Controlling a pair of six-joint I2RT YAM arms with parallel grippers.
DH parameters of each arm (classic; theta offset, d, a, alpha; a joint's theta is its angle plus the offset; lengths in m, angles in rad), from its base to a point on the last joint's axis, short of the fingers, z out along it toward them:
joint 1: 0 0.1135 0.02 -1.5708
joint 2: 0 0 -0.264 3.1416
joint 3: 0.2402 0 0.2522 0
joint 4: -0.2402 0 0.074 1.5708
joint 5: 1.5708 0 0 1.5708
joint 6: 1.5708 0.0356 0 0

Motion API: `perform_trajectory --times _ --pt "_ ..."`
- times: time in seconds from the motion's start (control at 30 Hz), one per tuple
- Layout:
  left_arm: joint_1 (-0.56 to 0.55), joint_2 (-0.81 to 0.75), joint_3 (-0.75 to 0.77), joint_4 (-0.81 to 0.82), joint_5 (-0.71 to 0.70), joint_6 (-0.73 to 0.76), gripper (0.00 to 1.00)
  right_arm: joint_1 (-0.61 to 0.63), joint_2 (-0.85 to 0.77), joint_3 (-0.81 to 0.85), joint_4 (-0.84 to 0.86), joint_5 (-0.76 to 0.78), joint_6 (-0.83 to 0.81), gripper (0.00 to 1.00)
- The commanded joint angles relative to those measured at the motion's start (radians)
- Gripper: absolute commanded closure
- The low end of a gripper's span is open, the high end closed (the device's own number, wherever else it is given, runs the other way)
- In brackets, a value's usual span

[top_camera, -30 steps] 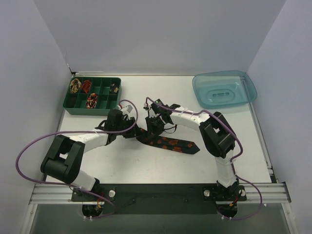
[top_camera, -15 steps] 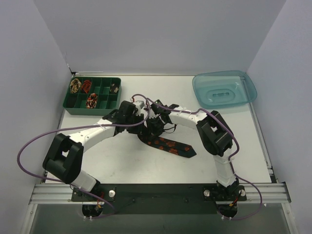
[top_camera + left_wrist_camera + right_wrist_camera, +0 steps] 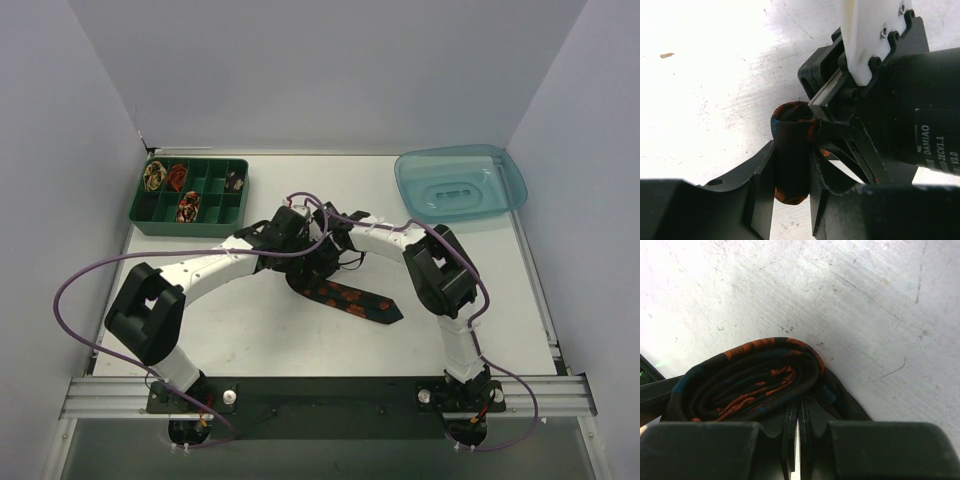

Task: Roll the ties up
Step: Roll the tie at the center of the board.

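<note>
tie [image 3: 750, 385] rolled into thick, soft oval coil.

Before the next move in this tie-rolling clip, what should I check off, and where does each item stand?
1. Left pincer clamps the roll of the dark tie: ok.
2. Right pincer is shut at the roll's outer edge: ok.
3. Tie fully wound: not ok. Its pointed tail lies flat on the table.
4. Layers wound tight and even: cannot tell.
5. Green tray has a free compartment: ok.
</note>
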Motion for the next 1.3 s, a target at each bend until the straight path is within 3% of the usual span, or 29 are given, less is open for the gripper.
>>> perform_trajectory --times 0.0,0.47,0.67,0.87,1.27 --pt "-0.078 0.036 0.052 -0.042 -0.026 0.059 0.80 0.030 0.037 0.010 -0.009 0.081 -0.020 0.97" --pt "0.000 -0.052 -0.012 -0.088 -0.128 0.067 0.80 -0.067 -0.136 -0.078 0.004 0.081 -0.027 0.96" --pt "0.009 -0.063 0.007 -0.183 -0.267 0.082 0.80 -0.119 -0.165 -0.121 0.004 0.101 -0.040 0.97" --pt "-0.028 -0.026 0.044 -0.278 -0.381 0.065 0.80 -0.136 -0.173 -0.131 -0.001 0.122 -0.038 0.96" --pt "-0.147 0.042 0.069 -0.313 -0.431 0.005 0.80 -0.142 -0.164 -0.130 -0.016 0.144 -0.040 0.96"
